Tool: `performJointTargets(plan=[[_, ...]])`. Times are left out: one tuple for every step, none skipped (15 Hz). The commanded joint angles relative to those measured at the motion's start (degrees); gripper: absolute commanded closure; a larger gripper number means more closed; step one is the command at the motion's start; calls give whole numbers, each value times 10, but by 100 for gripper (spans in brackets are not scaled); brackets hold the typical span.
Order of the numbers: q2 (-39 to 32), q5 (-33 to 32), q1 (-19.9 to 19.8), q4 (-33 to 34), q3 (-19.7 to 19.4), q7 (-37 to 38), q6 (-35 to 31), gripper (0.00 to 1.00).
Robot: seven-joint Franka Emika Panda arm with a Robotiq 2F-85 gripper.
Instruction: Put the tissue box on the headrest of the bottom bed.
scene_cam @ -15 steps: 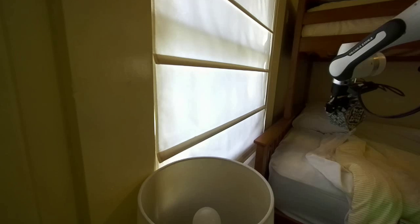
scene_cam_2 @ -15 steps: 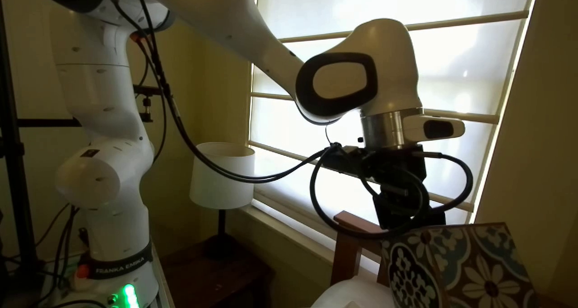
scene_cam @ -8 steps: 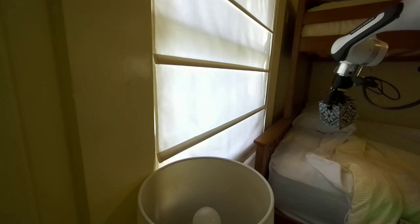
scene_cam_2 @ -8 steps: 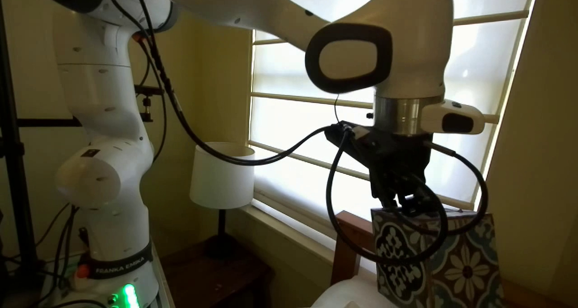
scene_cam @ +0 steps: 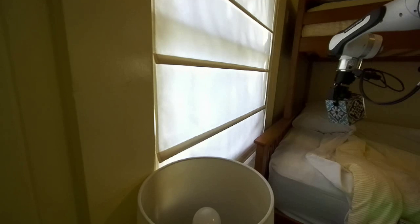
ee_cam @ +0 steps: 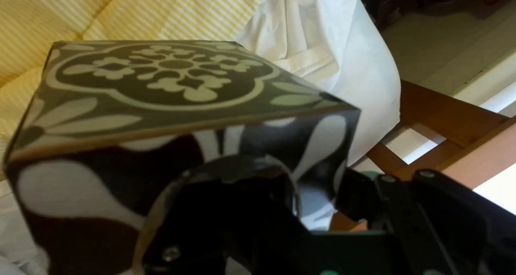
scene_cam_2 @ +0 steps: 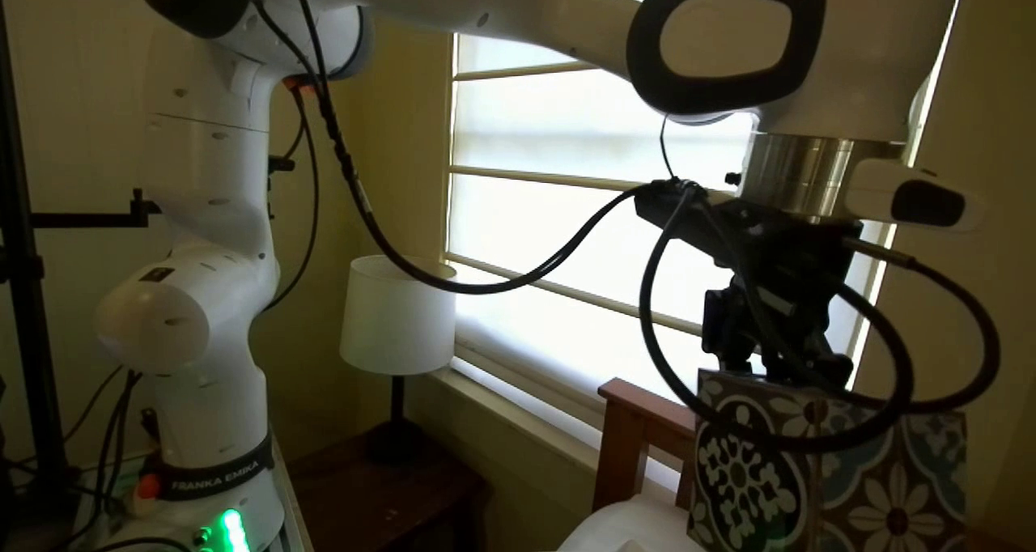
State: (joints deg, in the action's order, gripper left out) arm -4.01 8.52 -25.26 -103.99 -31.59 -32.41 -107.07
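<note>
Dark-and-white patterned, roughly cube-shaped tissue box (scene_cam: 346, 111): held in the air above the brown wood-framed, pale-sheeted bottom bed (scene_cam: 306, 191). One wall is pinched by the black two-fingered gripper (ee_cam: 304, 192), one finger set in the opening, one outside. Reddish-brown, narrow flat-topped wooden headrest (scene_cam: 275, 132) seen toward the bright, white-shaded window (scene_cam: 210, 92), apart from the box. Noted in the wrist view: the outer finger is on the headrest side, so most of the box is hung away from it; likely the gripper must be carried past the headrest's middle before release. No clear long axis shown. Height over the headrest is hard to judge; in an exterior view the box (scene_cam_2: 825, 487) is cut off below.
</note>
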Motion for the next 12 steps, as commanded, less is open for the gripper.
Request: performJointTargets(plan=[[-4,-1,-17,4,17,3,2,100],[-14,49,-19,24,17,55,23,100],[-22,77,-21,37,21,68,33,100],[-27,106,-24,46,26,81,33,100],[-36,140,-28,62,31,92,32,100],[-46,169,-30,77,35,110,29,100],[-58,193,-34,93,39,132,17,100],[-67,213,-38,107,42,152,12,100],[-79,227,-42,124,44,176,-1,100],[-88,239,-48,138,47,201,-6,100],[-100,244,-53,154,48,229,-11,100],[-67,213,-48,108,56,189,-11,100]])
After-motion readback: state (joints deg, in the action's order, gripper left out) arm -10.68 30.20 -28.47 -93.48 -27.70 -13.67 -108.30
